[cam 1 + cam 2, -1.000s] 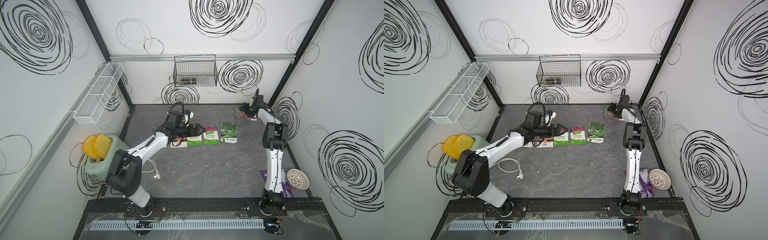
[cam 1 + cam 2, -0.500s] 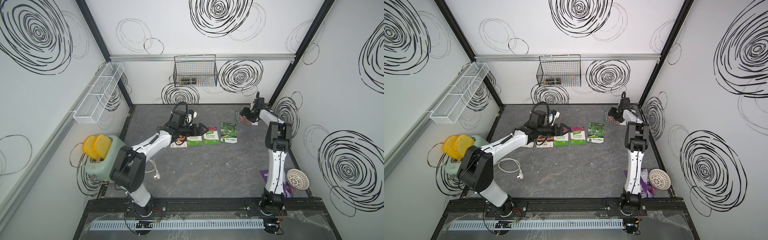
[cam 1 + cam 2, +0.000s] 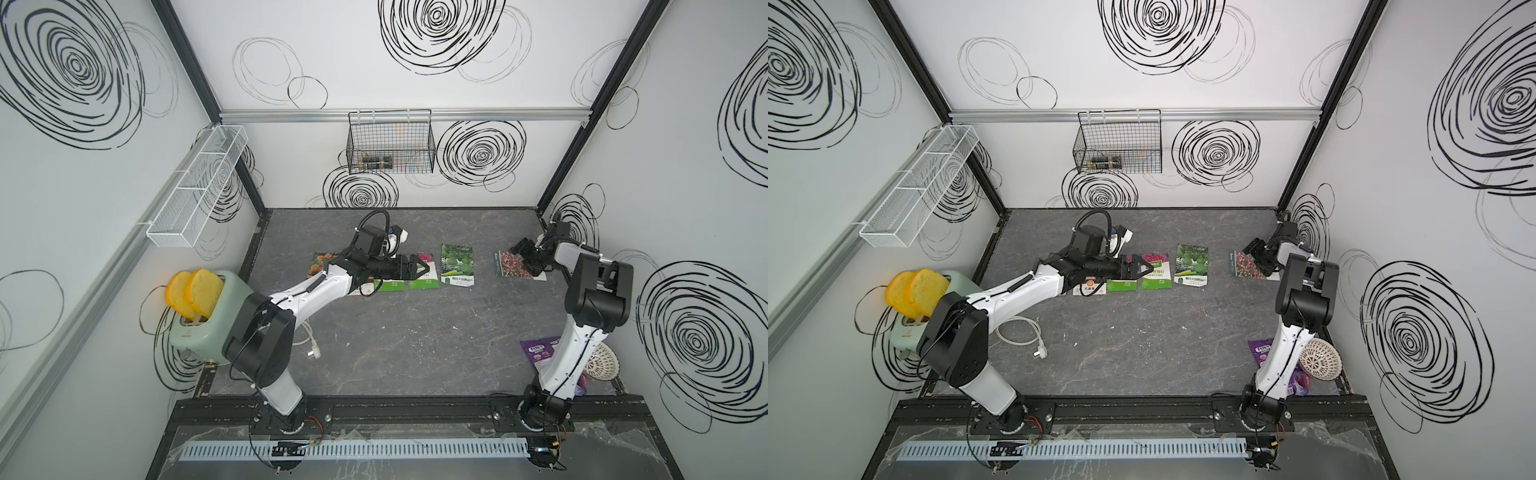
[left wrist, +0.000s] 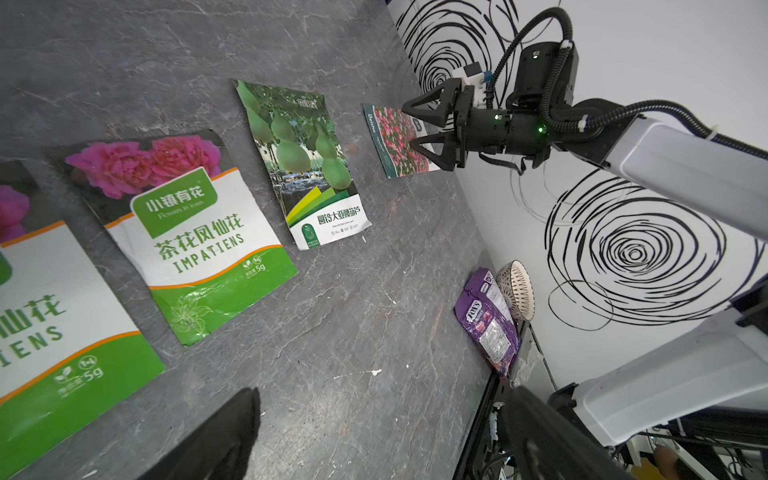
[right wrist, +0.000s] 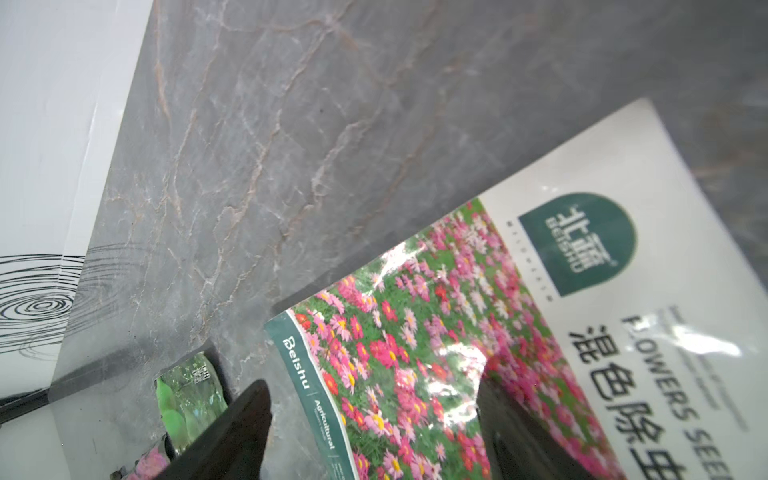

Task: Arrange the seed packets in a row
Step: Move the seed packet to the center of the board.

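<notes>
Several seed packets lie in a line across the grey table. An orange-flower packet (image 3: 322,264) sits at the left end, and another (image 3: 1088,287) is mostly hidden under my left arm. To their right come two green-white packets (image 4: 199,237) (image 4: 50,311), then the green-fruit packet (image 3: 458,264). The red-pink flower packet (image 3: 513,266) lies apart at the right. My right gripper (image 5: 372,386) is open low over that packet's left edge, with one finger (image 5: 511,419) over it. My left gripper (image 3: 424,266) hovers open and empty above a green-white packet.
A green toaster (image 3: 199,307) with bread stands at the left edge, its white cable and plug (image 3: 309,340) on the table. A purple snack pouch (image 3: 540,351) and a white perforated dome (image 3: 602,363) lie front right. A wire basket (image 3: 390,145) hangs on the back wall.
The red-pink packet and my right gripper have come forward from the back right corner, level with the other packets. My left gripper has slid right along the row.
</notes>
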`<action>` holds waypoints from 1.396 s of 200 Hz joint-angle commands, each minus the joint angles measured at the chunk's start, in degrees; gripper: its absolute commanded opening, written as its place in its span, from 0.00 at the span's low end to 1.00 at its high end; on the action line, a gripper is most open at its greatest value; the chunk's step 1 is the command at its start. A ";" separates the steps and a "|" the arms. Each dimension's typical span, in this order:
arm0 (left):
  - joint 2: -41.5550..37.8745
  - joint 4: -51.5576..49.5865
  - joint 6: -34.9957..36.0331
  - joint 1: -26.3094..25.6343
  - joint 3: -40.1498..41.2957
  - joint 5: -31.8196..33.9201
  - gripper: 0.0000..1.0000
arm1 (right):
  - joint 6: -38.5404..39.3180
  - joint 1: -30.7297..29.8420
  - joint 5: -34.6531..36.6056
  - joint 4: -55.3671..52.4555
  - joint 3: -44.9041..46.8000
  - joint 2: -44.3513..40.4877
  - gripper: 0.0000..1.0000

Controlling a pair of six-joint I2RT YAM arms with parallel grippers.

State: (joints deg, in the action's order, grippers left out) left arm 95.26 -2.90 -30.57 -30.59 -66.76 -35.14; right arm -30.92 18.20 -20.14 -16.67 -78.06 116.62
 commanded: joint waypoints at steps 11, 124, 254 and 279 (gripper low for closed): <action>2.03 1.54 -0.29 -2.41 -2.76 0.93 0.96 | 2.23 -1.17 -2.38 -3.96 7.11 -5.55 0.79; 8.45 -1.47 0.83 -4.38 -9.77 2.30 0.96 | 7.54 -15.72 2.17 -11.01 28.17 -27.35 0.78; 5.23 -2.19 2.05 -3.41 -4.34 3.93 0.96 | 3.03 -28.44 1.10 -14.29 32.62 -40.54 0.77; 5.58 -2.29 3.01 -4.68 -4.25 4.31 0.96 | 3.88 -24.43 0.09 -13.11 31.75 -37.52 0.77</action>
State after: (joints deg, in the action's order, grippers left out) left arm 102.59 -6.07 -29.50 -34.00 -71.66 -31.64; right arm -27.22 -9.43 -19.75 -29.52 -44.71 77.32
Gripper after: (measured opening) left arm 0.964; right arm 0.772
